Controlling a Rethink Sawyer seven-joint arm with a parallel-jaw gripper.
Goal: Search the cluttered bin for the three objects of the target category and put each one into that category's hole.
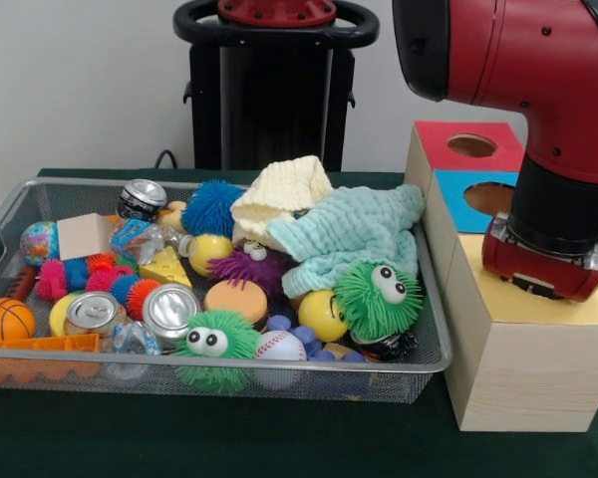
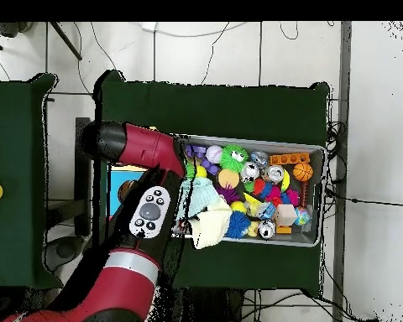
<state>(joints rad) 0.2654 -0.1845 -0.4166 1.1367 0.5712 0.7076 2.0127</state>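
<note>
From the front, the red and black arm (image 1: 538,119) comes down over the wooden box (image 1: 523,349) that stands just beside the wire bin (image 1: 40,204), its lower end over the box's yellow top; the gripper itself is hidden, so whether it is spread or pressed together cannot be told. This view shows the box's coloured sections — a red one with a round hole (image 1: 471,145) at the far end and a blue one with a hole (image 1: 490,198) next to it, partly covered by the arm. The bin is crowded: a mint cloth (image 1: 354,234) and a cream cloth (image 1: 279,194) lie heaped toward the box side, with two green fuzzy toys with eyes (image 1: 379,297), a blue spiky ball (image 1: 211,207), crushed cans (image 1: 169,311), a small basketball (image 1: 5,319), a baseball (image 1: 279,346) and a cheese wedge (image 1: 167,267) among the clutter. From overhead, the arm (image 2: 142,210) covers nearly all of the box, leaving a strip of blue (image 2: 121,178) visible, while the bin (image 2: 318,151) lies open with the two cloths (image 2: 201,210) at the arm's end of it and an orange block (image 2: 289,158) at the opposite end.
</note>
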